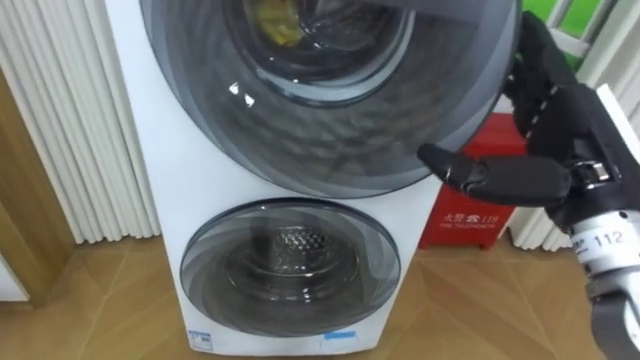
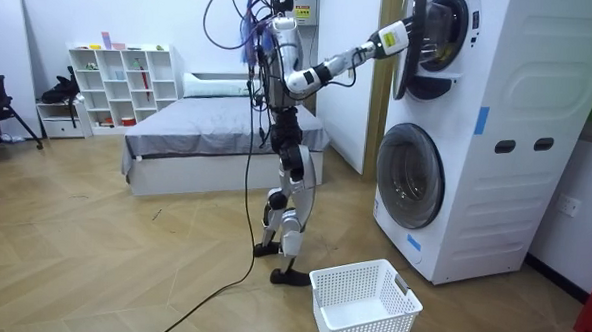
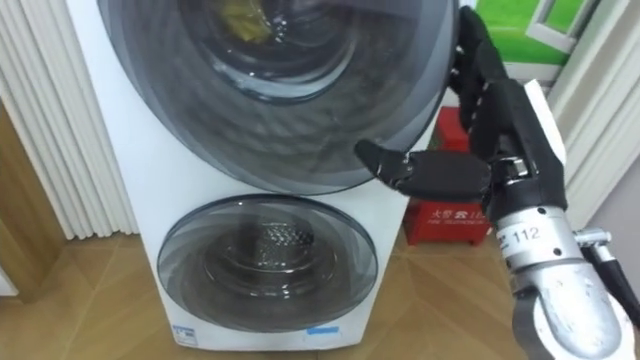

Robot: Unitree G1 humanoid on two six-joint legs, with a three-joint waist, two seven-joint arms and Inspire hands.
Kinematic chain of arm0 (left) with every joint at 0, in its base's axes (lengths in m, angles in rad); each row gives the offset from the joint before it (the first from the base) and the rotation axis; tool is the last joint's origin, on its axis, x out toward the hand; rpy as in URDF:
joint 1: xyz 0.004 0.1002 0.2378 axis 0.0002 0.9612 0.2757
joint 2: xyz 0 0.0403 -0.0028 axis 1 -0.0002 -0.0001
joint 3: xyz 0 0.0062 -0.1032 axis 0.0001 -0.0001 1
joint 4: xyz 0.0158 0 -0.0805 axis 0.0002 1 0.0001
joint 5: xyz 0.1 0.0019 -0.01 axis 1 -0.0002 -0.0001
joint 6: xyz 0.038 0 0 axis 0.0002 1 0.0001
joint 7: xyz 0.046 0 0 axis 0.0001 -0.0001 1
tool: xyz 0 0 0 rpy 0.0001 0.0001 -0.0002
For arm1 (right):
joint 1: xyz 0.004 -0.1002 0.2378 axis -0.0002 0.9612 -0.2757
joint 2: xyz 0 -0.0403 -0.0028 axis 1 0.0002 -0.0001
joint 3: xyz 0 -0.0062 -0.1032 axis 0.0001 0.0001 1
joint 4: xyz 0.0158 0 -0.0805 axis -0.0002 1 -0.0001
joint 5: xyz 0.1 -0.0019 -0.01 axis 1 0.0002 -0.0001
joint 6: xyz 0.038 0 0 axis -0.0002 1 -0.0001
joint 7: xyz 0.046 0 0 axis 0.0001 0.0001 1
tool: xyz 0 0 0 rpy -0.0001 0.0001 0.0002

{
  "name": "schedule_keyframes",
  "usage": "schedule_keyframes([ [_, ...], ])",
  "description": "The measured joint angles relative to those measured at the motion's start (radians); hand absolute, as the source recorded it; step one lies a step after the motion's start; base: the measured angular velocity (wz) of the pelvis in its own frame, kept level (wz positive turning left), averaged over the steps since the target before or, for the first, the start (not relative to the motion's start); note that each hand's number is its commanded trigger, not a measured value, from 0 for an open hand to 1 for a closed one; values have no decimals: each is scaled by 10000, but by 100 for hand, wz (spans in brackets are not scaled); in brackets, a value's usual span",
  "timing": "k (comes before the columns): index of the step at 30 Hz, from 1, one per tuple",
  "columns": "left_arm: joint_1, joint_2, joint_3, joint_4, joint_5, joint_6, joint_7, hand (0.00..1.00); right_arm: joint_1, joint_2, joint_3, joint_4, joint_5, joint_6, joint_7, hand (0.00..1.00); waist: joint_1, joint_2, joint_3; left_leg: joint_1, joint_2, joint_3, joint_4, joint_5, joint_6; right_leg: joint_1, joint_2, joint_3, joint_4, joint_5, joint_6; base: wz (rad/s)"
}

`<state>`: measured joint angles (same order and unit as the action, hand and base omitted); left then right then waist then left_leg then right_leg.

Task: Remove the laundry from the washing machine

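- Clothes [image 1: 278, 25]: a yellow item lies inside the upper drum, seen through the upper door [image 1: 330, 130] at the top centre of the left eye view. No other garment can be made out.
- Washing machine [image 2: 498, 135]: a stacked white unit. The lower door [image 1: 290, 265] sits flat in the lower centre of the frame, with bare drum metal behind its glass.
- Right hand [image 1: 555, 140]: raised at the right edge of the upper door. Its fingers are stretched upward along the rim, its thumb is spread apart across the door's lower right, and it clasps nothing. Contact with the rim cannot be confirmed.
- Step in hand, as judged: getting the upper door clear of the opening.
- Recommended practice: hook the fingers firmly behind the rim and swing the door along its hinge arc rather than pulling straight out. Open it fully before reaching in, so that the forearm does not foul the glass.
- Relation: the yellow item lies up and to the left of the hand, well apart from it, with the door glass between them.
- White laundry basket [image 2: 369, 319]: stands on the floor in front of the machine, lower centre of the room view, just beside the robot's feet and apparently empty.
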<state>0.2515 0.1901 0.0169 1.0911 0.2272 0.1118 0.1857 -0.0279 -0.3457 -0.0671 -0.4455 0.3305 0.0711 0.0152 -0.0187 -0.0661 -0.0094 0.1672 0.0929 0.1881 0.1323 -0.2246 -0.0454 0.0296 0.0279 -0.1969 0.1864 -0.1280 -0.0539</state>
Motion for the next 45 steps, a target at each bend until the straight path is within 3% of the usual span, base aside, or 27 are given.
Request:
schedule_keyframes([
  [2,21,5,3,66,-2,-97,2,0,140,20,1,-260,143,-10,198,0,-47,-45,-34,-3,15,74,7,-5,-10,-60,45,61,16,16,-26,-14],
  [14,-252,31,-3,497,-236,-418,-423,0,163,151,-211,-481,654,-6,636,0,-99,-86,-49,-67,14,230,65,-1,-10,-155,-43,52,5,29,-44,-3],
  [19,-348,17,0,575,-165,-486,-474,0,-74,276,-271,-744,462,282,751,0,-5,-90,-55,-190,16,236,158,0,-11,-269,-45,55,42,38,-58,-2],
  [24,-428,18,1,744,-165,-482,-497,0,-768,321,-157,-814,456,310,915,0,102,-66,-38,-198,28,235,167,2,-12,-271,-32,49,24,46,-72,0],
  [32,-561,38,-12,775,-164,-481,-399,0,-1062,641,54,-1175,135,186,908,0,286,-87,-33,-193,43,231,174,3,-12,-312,1,193,32,67,-101,-4],
  [41,-709,168,-248,770,-163,-518,-402,0,-1063,1046,573,-1258,239,-248,1285,0,464,-177,-39,-181,169,222,189,59,-110,-326,153,250,-21,181,-248,-5],
  [45,-702,238,-438,762,-165,-525,-427,0,-1396,1192,1341,-1266,244,-360,1566,0,587,-248,-31,-225,188,42,197,99,-173,-312,122,87,-21,142,-296,15],
])
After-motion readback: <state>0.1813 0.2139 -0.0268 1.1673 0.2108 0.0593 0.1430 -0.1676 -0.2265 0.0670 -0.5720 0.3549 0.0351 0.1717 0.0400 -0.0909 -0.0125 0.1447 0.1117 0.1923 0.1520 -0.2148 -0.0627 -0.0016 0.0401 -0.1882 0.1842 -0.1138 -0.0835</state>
